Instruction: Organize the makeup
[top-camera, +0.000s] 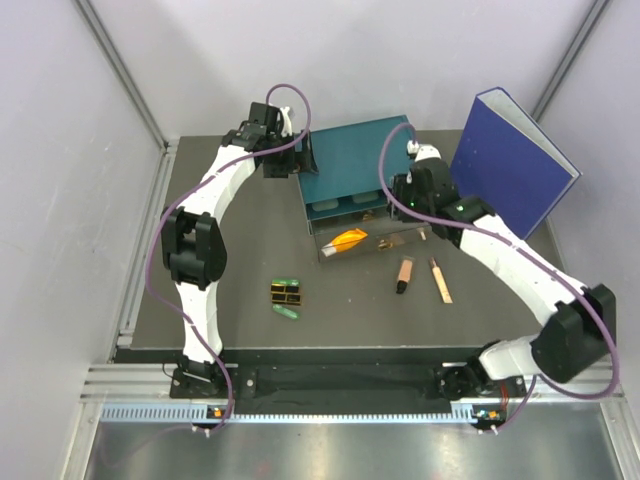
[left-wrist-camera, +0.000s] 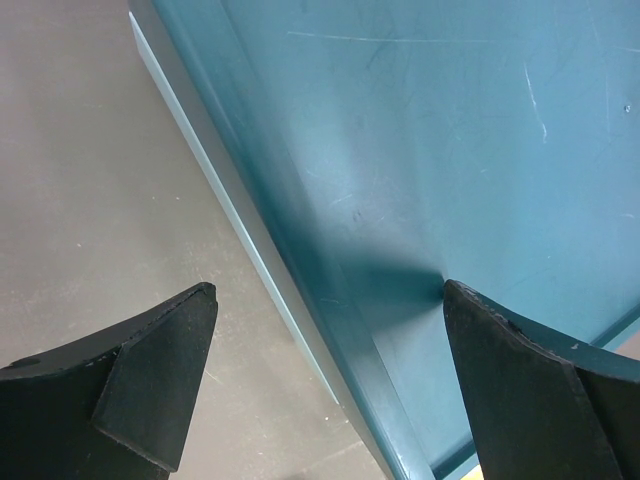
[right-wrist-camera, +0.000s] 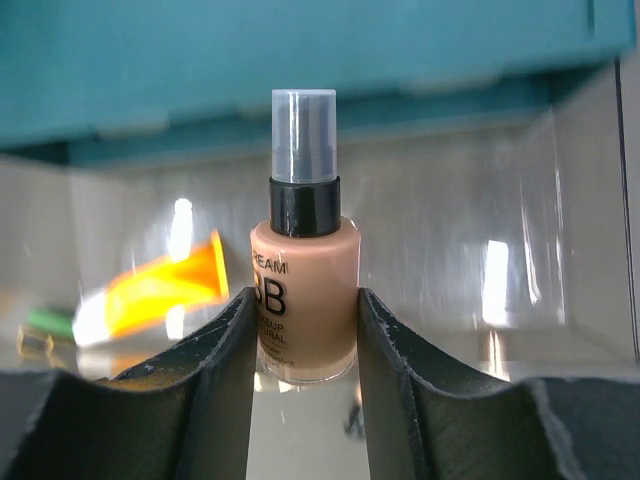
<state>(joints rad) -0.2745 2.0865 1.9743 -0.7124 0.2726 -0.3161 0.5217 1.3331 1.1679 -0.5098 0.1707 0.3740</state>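
Note:
My right gripper is shut on a beige BB cream bottle with a black collar and clear cap. The bottle is held in the air above the clear open drawer of the teal drawer box. An orange tube lies in the drawer to the bottle's left, also in the top view. A brown stick and a tan stick lie on the table before the drawer. Black-and-gold cases lie between two green capsules. My left gripper is open astride the box's back left edge.
A big blue binder stands tilted at the back right, close behind my right arm. The teal box top fills most of the left wrist view. Grey walls and metal rails close in the table on the left and at the back.

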